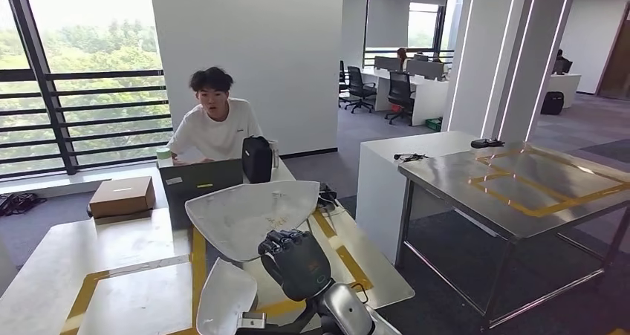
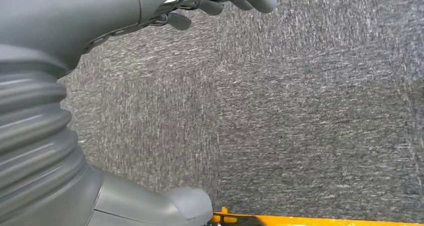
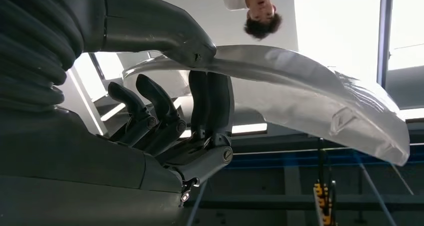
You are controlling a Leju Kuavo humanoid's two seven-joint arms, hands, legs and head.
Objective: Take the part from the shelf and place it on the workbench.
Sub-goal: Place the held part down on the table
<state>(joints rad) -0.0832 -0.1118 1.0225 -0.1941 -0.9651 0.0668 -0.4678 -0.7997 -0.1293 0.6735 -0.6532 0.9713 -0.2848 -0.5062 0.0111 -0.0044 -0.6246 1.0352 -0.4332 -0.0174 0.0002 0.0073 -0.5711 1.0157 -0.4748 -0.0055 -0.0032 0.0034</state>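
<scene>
Part (image 1: 249, 215), a curved silvery sheet-metal panel (glossy), pinched by the right robot hand (image 1: 295, 261).

Right hand (image 1: 295, 262) is sitting raised in front of the body, back of the hand facing the head camera, and it's pinching the part (image 1: 252, 215) with the thumb (image 3: 165, 33) on one face and the dark fingers (image 3: 210, 103) on the other. Left hand (image 2: 220, 0) is hanging down over the floor (fingers loosely curled, holding nothing).
</scene>
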